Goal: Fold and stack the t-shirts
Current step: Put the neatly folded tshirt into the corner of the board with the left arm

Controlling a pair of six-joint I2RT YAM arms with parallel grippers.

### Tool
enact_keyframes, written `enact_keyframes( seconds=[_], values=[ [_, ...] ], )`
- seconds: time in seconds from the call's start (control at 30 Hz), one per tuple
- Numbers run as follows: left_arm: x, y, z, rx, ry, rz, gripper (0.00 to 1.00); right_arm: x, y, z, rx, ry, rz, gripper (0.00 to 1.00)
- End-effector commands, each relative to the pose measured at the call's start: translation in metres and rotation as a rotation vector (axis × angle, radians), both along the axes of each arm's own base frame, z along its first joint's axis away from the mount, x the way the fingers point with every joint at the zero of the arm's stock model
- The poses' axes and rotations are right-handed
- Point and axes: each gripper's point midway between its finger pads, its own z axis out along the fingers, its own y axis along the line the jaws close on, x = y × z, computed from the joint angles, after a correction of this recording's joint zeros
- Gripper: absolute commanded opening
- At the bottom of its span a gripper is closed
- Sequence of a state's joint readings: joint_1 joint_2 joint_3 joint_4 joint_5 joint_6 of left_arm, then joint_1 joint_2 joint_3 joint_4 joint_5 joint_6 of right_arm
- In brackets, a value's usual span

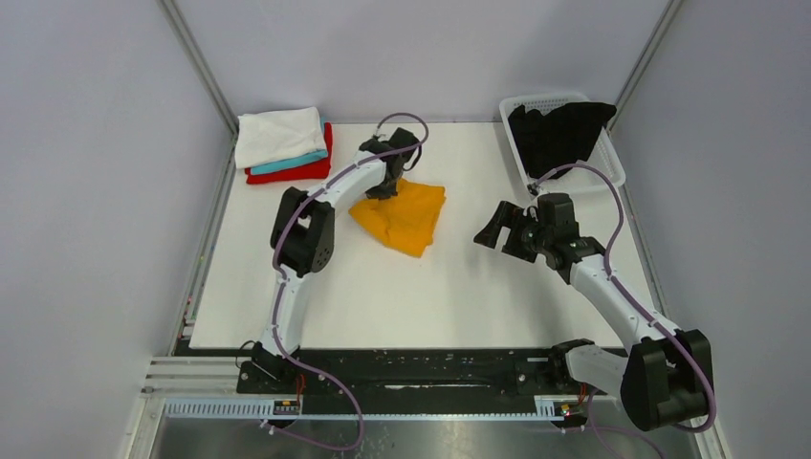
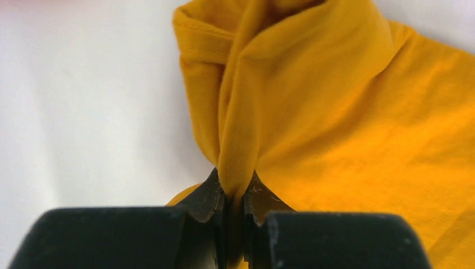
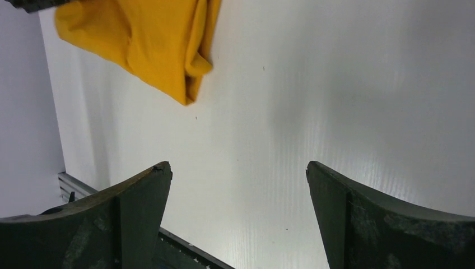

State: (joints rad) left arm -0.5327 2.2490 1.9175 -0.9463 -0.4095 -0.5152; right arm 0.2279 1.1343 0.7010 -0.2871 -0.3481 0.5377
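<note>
Two grippers checked. Left gripper (image 2: 235,190): jaws clenched almost together on a pinched-up ridge of the mustard-orange t-shirt (image 1: 406,218), cloth squeezed between the tips at the shirt's far-left corner. Shirt lies rumpled near mid-table (image 1: 402,306), one edge turned over on itself. Right gripper (image 3: 238,174): jaws spread wide, holding nothing, hovering over bare table well apart from the orange shirt. Far-left corner: white t-shirt (image 1: 279,134) on teal t-shirt (image 1: 296,162) on red t-shirt (image 1: 306,173), folded and stacked. Black t-shirt (image 1: 555,134) heaped in the white basket (image 1: 540,98), far right
</note>
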Motion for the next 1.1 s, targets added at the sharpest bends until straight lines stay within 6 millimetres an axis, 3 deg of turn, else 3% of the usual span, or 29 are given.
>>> enact_keyframes(
  seconds=[0.0,0.37,0.53,0.67,0.77,1.07],
  values=[
    [0.060,0.050,0.066,0.291,-0.238,-0.023,0.00,0.006,-0.014,0.006,-0.076,-0.067,-0.019,0.99],
    [0.131,0.117,0.147,0.496,-0.449,-0.019,0.00,0.014,-0.029,0.001,-0.166,-0.081,-0.058,1.00],
    [0.154,0.147,0.189,0.425,-0.540,0.000,0.00,0.017,-0.033,-0.005,-0.194,-0.063,-0.073,0.99],
    [0.163,0.168,0.218,0.376,-0.602,0.012,0.00,0.019,-0.035,-0.008,-0.207,-0.051,-0.078,0.99],
    [0.159,0.176,0.238,0.357,-0.628,0.010,0.00,0.020,-0.038,-0.011,-0.229,-0.039,-0.084,1.00],
    [0.153,0.176,0.308,0.272,-0.794,-0.008,0.00,0.023,-0.043,-0.012,-0.260,-0.025,-0.102,0.99]
  ],
)
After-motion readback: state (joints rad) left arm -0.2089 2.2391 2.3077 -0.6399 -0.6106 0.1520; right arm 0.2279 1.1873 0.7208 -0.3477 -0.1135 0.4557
